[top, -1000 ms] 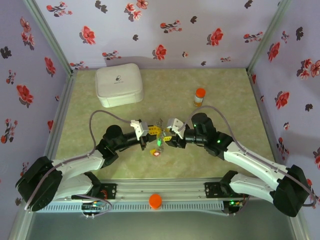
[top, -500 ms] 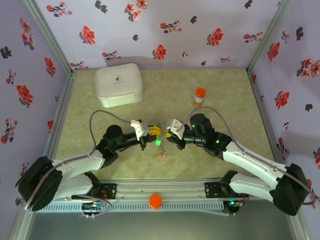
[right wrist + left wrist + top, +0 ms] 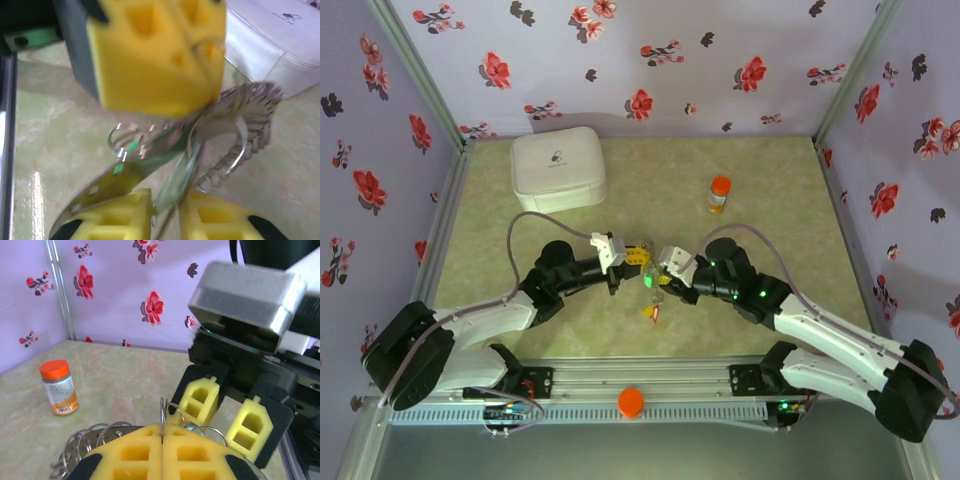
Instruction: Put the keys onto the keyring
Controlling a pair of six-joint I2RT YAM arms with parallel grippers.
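My left claw [image 3: 162, 450] is clamped shut on the keyring [image 3: 248, 116], whose thin wire stands up out of the seam between the yellow pads. The beaded loop fans out to one side, clear of the table [image 3: 775, 215]. The right claw [image 3: 223, 413] faces it almost nose to nose in mid-air over the middle of the table, with its two pads plainly parted.

The keys [image 3: 651, 306] hang in a small bunch just below and between the two claws, a green glint uppermost and yellow and red lower down. From the right wrist camera, a flat metal blade [image 3: 125, 175] runs down into the gap between my right pads. That view is blurred, so I can't tell whether the blade touches either pad or just passes through.

I judge I'm in the threading step, so the ring must not twist. I'd leave the left claw as it is and do all the work with the right. That means closing on the key's blade low down so its hole stays free, then lining the hole up with the ring's wire. I'd feed it along the wire in a slow, short arc, not straight in, watching the left wrist camera for the ring flexing.

The bottle [image 3: 719, 193] and white box [image 3: 558, 170] are well away.
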